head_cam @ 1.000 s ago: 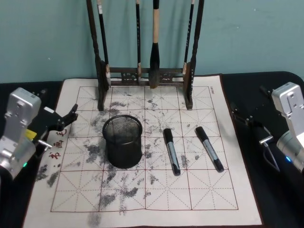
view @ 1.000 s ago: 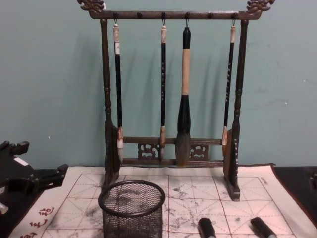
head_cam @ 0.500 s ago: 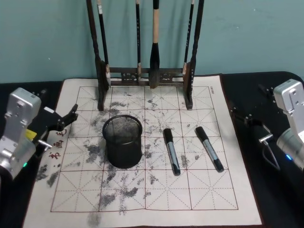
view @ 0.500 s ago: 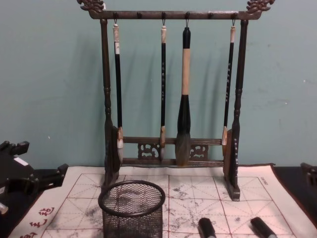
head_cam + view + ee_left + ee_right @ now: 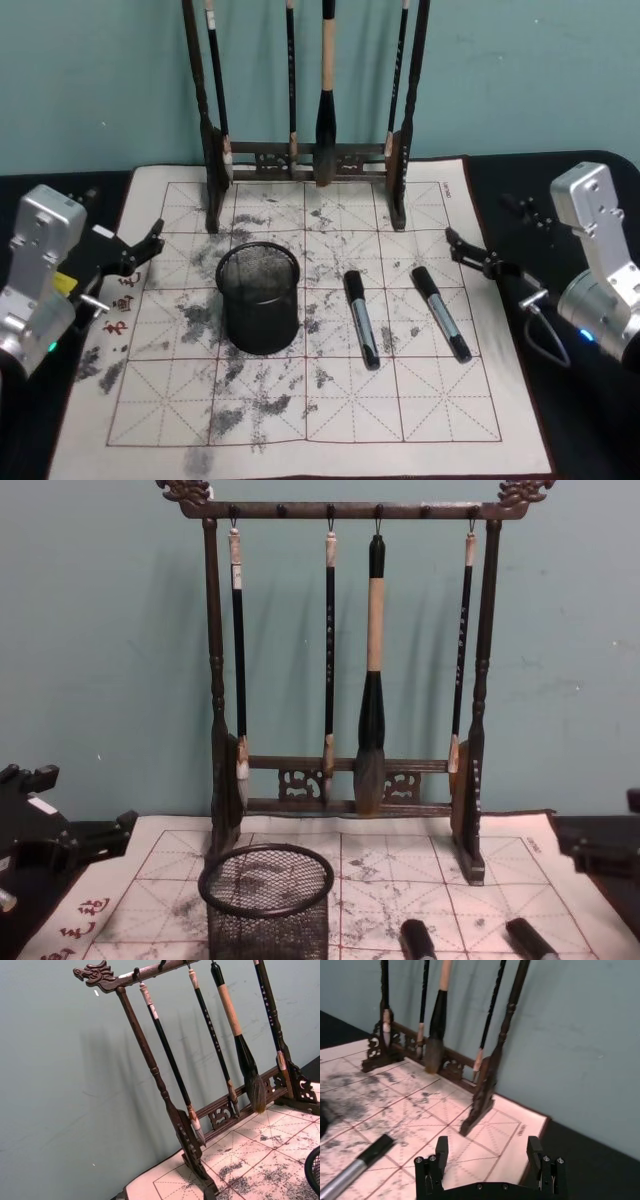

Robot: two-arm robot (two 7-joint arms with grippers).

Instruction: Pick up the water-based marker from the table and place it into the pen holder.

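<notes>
Right gripper [image 5: 476, 217] — jaws spread, empty — has swung in from the dark table edge to the mat's [image 5: 420, 410] right border, near one marker [image 5: 441, 312]. A second marker [image 5: 361, 318] lies beside the pen holder [image 5: 258, 300]. Left gripper [image 5: 127, 212] stays parked and spread at the left border.

You'll find red characters [image 5: 118, 305] printed on the calligraphy mat's [image 5: 480, 420] left border, too small to read.
</notes>
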